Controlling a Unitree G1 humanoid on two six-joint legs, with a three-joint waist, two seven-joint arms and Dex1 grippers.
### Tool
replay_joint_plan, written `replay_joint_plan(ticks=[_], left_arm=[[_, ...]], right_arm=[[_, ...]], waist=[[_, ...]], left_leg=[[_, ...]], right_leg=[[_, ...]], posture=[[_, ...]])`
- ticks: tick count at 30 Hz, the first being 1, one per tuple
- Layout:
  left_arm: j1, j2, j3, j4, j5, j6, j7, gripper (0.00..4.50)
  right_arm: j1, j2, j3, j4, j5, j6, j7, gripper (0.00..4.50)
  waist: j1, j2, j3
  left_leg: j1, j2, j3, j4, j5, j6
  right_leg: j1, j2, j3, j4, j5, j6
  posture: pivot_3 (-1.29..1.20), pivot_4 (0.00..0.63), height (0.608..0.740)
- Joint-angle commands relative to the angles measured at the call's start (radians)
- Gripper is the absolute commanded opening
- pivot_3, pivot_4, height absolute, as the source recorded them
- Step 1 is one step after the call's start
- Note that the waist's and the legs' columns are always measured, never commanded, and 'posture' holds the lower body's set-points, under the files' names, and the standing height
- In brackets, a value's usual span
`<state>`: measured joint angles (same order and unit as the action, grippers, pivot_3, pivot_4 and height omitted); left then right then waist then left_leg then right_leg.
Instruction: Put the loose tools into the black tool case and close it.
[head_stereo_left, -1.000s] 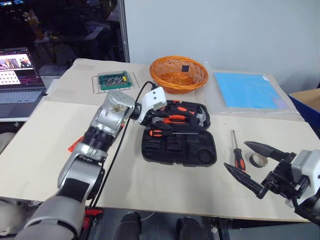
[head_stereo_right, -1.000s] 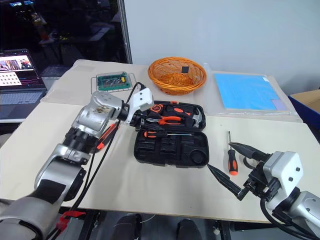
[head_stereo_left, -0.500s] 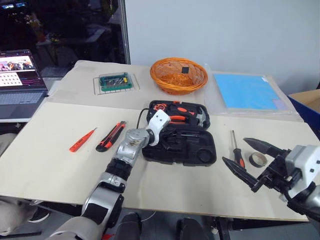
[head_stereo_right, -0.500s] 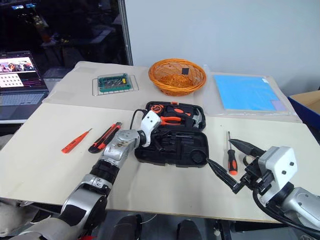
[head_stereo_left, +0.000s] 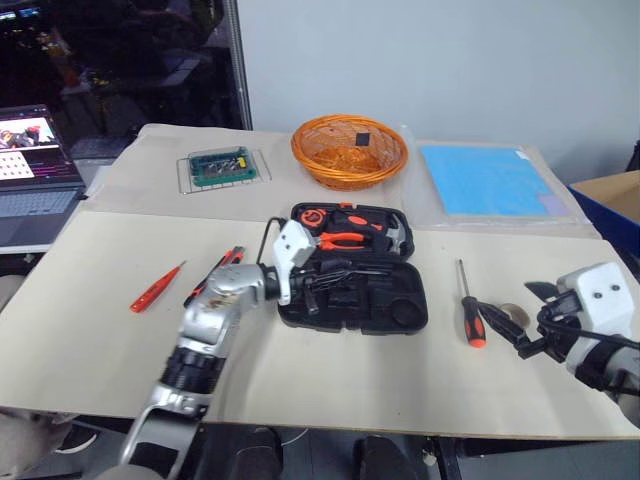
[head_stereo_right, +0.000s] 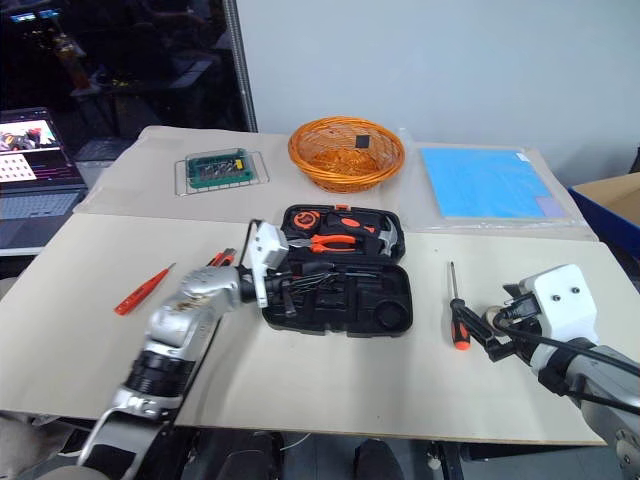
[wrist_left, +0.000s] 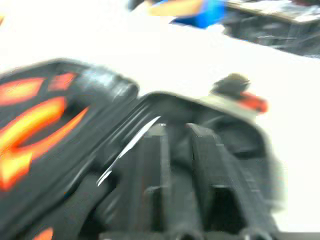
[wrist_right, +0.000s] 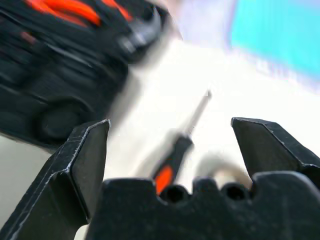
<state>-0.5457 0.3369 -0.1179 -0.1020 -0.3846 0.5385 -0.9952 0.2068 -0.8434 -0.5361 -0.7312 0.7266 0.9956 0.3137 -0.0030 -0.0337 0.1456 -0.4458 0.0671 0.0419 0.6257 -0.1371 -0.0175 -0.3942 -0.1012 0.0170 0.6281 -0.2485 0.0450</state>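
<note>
Here, the moulded black tool case (head_stereo_left: 352, 272) lies open on a cream paper-covered table (head_stereo_left: 330, 375), woven orange basket (head_stereo_left: 349, 150) behind. Left gripper (head_stereo_left: 318, 290) reaches into the case, jaws nearly closed. Right gripper (wrist_right: 182, 150), jaws wide and empty, faces a screwdriver (head_stereo_left: 467, 305) and tape roll (head_stereo_left: 515, 314).

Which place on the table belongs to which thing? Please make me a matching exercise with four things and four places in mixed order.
Things:
1. small all-orange screwdriver
2. wicker basket
3. tape roll
4. pliers

Places:
A. inside the open black tool case
B. on the table's left part, beside the utility knife
C. below the open fingers of the right gripper
D. behind the case, at the far side

Pairs: 1-B, 2-D, 3-C, 4-A
</note>
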Motion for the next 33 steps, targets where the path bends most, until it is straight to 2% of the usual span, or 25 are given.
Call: replay_joint_plan(ticks=[1,3,6,13,16,20,21,25,29,31,33], left_arm=[[0.008,0.095,-0.008,-0.166,-0.110,0.115,-0.088,2.52],[0.011,0.155,-0.014,-0.218,-0.140,0.156,-0.116,3.23],[0.005,0.191,-0.027,-0.257,-0.155,0.199,-0.093,4.35],[0.035,0.193,-0.021,-0.311,-0.173,0.216,-0.026,4.35],[0.058,0.210,-0.007,-0.328,-0.183,0.209,-0.014,4.40],[0.104,0.241,0.027,-0.353,-0.197,0.190,-0.004,4.40],[0.115,0.245,0.035,-0.359,-0.200,0.186,0.002,4.40],[0.157,0.253,0.106,-0.389,-0.239,0.210,0.052,4.40],[0.245,0.215,0.202,-0.405,-0.252,0.129,0.113,4.40],[0.309,0.242,0.221,-0.419,-0.224,0.073,0.091,4.40],[0.364,0.281,0.274,-0.436,-0.295,0.121,0.069,4.40]], right_arm=[[-0.105,-0.043,0.101,0.103,-0.012,0.135,-0.023,4.50],[-0.206,-0.036,0.168,0.191,-0.023,0.184,-0.038,4.50],[-0.327,-0.031,0.250,0.299,-0.046,0.227,-0.032,4.50],[-0.419,-0.055,0.377,0.491,-0.156,0.195,0.020,4.50],[-0.432,-0.073,0.417,0.542,-0.206,0.168,0.049,3.83],[-0.456,-0.077,0.427,0.551,-0.245,0.116,0.085,2.42],[-0.457,-0.080,0.425,0.545,-0.252,0.103,0.093,1.95],[-0.463,-0.116,0.384,0.470,-0.254,0.050,0.160,0.66],[-0.552,-0.165,0.400,0.406,-0.232,-0.019,0.276,0.65],[-0.615,-0.177,0.451,0.404,-0.250,-0.082,0.343,0.65],[-0.687,-0.176,0.535,0.421,-0.291,-0.165,0.420,0.65]], waist=[[0.007,0.000,0.000],[0.002,-0.001,0.001],[0.000,0.000,0.002],[0.013,0.000,0.002],[0.013,-0.001,0.002],[0.013,0.000,0.002],[0.013,0.000,0.002],[0.013,0.001,0.004],[0.003,0.002,0.004],[0.000,0.001,0.005],[-0.010,0.000,0.006]], left_leg=[[0.000,-0.001,0.000,0.000,0.000,0.001],[0.000,0.000,-0.001,0.001,-0.001,0.000],[0.000,-0.001,-0.001,0.001,0.000,0.001],[-0.002,-0.001,-0.001,0.001,-0.001,0.002],[-0.003,-0.001,-0.001,0.001,-0.002,0.003],[-0.003,-0.001,-0.002,0.001,-0.002,0.003],[-0.003,0.000,-0.002,0.001,-0.002,0.003],[-0.003,0.000,-0.001,0.001,-0.002,0.003],[-0.005,0.000,0.000,0.001,-0.002,0.003],[-0.005,0.000,0.001,0.001,-0.002,0.003],[-0.005,0.001,0.001,0.000,-0.002,0.002]], right_leg=[[0.001,0.000,0.000,0.000,-0.001,0.000],[0.001,0.001,0.000,-0.001,-0.002,0.000],[0.001,0.001,0.002,-0.001,-0.004,0.003],[0.000,0.002,0.003,-0.002,-0.004,0.004],[0.000,0.003,0.004,-0.002,-0.003,0.003],[-0.001,0.004,0.004,-0.002,-0.004,0.004],[-0.001,0.004,0.004,-0.002,-0.005,0.004],[-0.001,0.004,0.005,-0.002,-0.006,0.005],[-0.005,0.005,0.007,-0.001,-0.005,0.006],[-0.007,0.006,0.009,0.000,-0.005,0.007],[-0.008,0.007,0.009,0.000,-0.003,0.007]], posture=[[0.00,0.150,0.740],[0.00,0.150,0.740],[0.00,0.150,0.740],[0.00,0.150,0.740],[0.00,0.150,0.740],[0.00,0.150,0.740],[0.00,0.150,0.740],[0.00,0.150,0.740],[0.00,0.150,0.740],[0.00,0.150,0.740],[0.00,0.150,0.740]])
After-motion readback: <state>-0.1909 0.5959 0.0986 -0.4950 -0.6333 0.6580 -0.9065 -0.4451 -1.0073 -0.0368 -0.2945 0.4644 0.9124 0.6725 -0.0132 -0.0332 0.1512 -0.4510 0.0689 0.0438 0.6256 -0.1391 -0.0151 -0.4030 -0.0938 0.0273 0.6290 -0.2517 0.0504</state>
